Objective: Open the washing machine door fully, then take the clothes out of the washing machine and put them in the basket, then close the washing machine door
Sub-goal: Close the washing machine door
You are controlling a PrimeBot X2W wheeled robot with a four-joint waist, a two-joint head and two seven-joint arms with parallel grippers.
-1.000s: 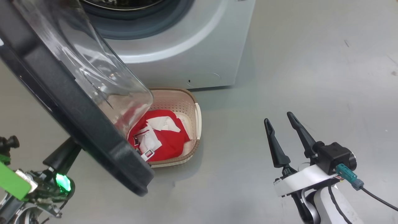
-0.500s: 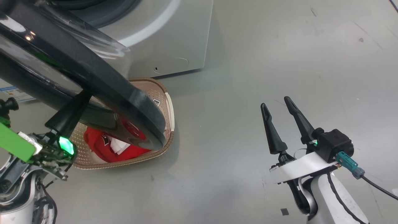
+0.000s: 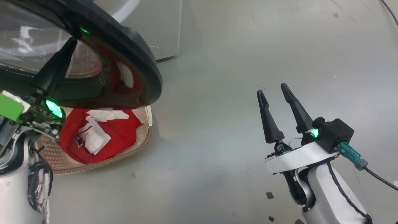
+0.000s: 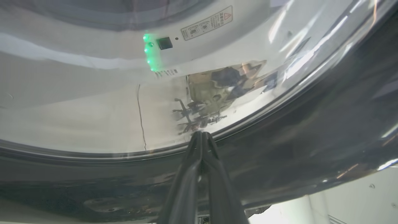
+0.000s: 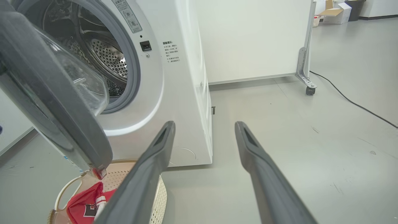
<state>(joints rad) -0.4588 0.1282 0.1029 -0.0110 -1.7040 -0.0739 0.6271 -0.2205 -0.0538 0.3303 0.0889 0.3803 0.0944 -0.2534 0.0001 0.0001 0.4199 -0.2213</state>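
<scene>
Since the washing machine drum looks bare, step: closing.
Door: part-swung, hanging over the basket.
Basket: on floor, just before machine.
Clothes: inside basket.
Left jaws: pressed together, empty, tips against door's outer face.
Right jaws: spread wide, empty, well apart from door.
Next: push door until latched.

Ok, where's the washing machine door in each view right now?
Head view: door at upper left, over the basket.
Left wrist view: door dark rim across the lower half, at the left gripper tips.
Right wrist view: door at left, standing open.
Shared landmark: white front of the washing machine.
</scene>
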